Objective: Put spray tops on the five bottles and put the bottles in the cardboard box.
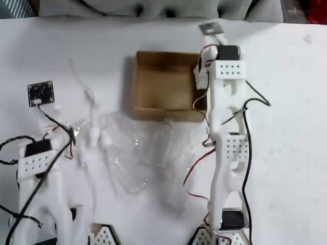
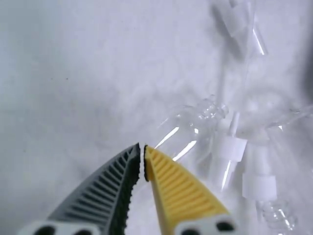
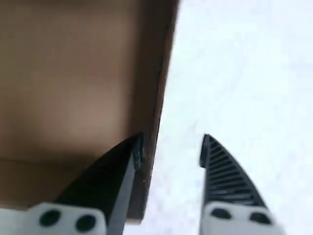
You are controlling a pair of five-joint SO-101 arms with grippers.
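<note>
White arms (image 1: 227,148) carry black and red cables (image 1: 247,168), ribbed grey-and-yellow fingers (image 2: 181,191).

Open brown box (image 1: 166,113) stands upright. Clear bottles (image 1: 127,153) lie jumbled on their sides near it, with white spray tops (image 1: 93,137) lying among them.

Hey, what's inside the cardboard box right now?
Inside the open brown cardboard box: its bare floor and one black finger of the open right gripper, which straddles the box's wall. The white right arm covers that side from above, so part of the floor there is hidden.
</note>
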